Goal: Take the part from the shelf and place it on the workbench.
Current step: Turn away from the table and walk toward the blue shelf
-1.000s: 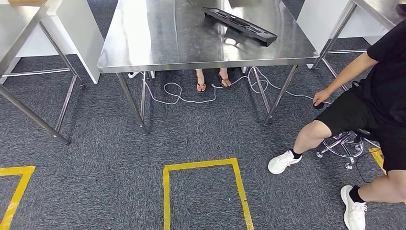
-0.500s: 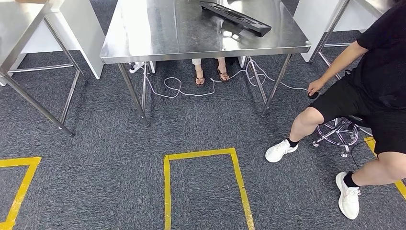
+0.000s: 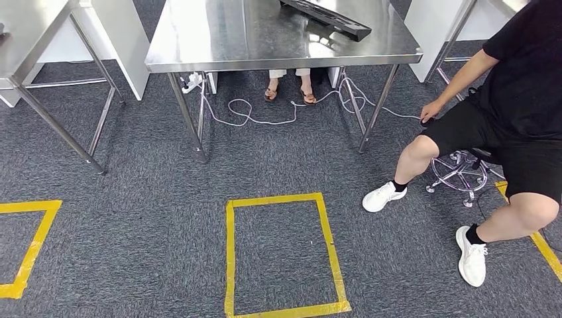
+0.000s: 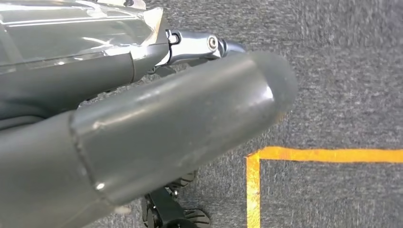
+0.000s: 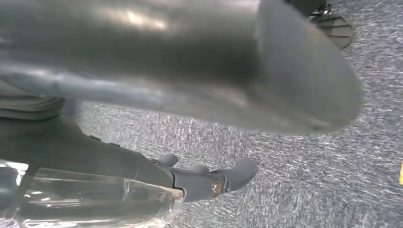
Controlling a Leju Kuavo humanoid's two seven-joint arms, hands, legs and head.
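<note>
A long black part (image 3: 328, 18) lies flat on the stainless workbench (image 3: 219, 40) at the far side of the head view, towards the bench's right end. Nothing touches it. In the left wrist view my left hand (image 4: 142, 118) hangs over the grey carpet, its thick thumb and a dark finger (image 4: 199, 45) stretched out with nothing in them. In the right wrist view my right hand (image 5: 190, 71) hangs the same way over the carpet, one finger (image 5: 214, 183) extended and nothing held.
A person (image 3: 517, 99) sits on a wheeled stool (image 3: 460, 175) at the right, legs stretched onto the floor. Another person's feet (image 3: 288, 93) and a white cable (image 3: 252, 116) lie under the bench. A yellow tape square (image 3: 281, 255) marks the carpet ahead. Steel tables (image 3: 33, 33) stand on both sides.
The whole picture has shifted: the camera has drawn back from the workbench, so bench, part and seated person sit higher and the tape square shows more fully. The part has not moved.
</note>
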